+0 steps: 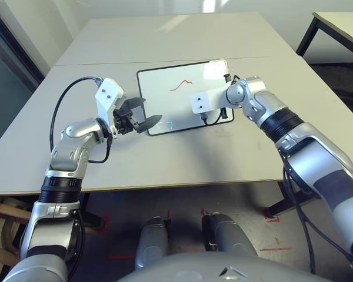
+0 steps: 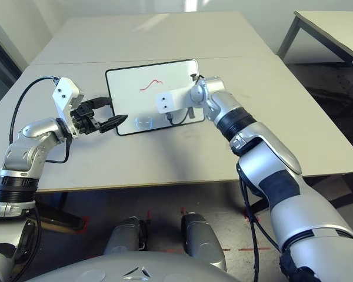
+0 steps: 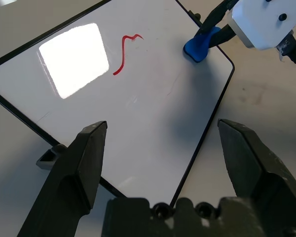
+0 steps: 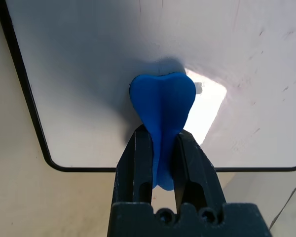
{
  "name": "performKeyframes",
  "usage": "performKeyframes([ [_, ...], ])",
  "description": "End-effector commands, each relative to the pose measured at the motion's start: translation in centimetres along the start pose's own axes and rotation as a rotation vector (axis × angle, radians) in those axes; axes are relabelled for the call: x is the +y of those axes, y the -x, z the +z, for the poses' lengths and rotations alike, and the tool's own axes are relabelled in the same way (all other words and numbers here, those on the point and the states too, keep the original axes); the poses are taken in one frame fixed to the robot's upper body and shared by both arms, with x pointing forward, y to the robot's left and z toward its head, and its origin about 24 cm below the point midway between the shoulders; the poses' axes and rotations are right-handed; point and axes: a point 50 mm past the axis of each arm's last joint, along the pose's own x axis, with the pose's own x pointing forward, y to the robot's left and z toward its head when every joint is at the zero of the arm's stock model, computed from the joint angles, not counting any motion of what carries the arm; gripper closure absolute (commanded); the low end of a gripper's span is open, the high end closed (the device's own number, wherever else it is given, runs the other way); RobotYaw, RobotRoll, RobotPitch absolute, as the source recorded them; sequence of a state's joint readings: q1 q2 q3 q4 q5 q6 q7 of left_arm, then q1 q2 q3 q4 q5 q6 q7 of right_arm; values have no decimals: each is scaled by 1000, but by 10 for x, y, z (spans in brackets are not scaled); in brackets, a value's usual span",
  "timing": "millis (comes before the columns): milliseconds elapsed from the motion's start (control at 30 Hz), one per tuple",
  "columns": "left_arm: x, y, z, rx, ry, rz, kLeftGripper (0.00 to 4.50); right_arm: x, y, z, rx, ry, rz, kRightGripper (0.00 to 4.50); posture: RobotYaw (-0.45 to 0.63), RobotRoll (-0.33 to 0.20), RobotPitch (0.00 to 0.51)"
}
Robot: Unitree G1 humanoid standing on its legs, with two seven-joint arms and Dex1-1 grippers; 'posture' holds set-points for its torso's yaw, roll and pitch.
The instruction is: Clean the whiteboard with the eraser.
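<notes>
No words, numbers, labels or brand marks can be read anywhere. The one drawn mark is a red squiggle (image 1: 182, 85) on the whiteboard (image 1: 165, 100) — a wavy line, not a letter or figure.

The whiteboard (image 3: 153, 103) has a glossy, smooth white face that mirrors a ceiling light, inside a thin black frame that looks like plastic. The eraser (image 4: 163, 106) is matt blue, smooth, and looks like soft foam or rubber. The table (image 1: 182, 164) is matt pale grey laminate with a light wood-coloured edge. The gripper fingers (image 3: 81, 165) are matt black plastic, faintly grained.
</notes>
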State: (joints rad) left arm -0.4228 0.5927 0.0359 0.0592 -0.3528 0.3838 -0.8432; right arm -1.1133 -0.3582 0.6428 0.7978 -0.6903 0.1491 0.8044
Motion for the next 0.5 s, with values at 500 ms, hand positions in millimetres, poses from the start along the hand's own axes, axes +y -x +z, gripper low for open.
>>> performKeyframes([
  [500, 20, 12, 6, 29, -39, 86, 0, -70, 48, 27, -111, 7, -94, 4115, -45, 0, 40],
])
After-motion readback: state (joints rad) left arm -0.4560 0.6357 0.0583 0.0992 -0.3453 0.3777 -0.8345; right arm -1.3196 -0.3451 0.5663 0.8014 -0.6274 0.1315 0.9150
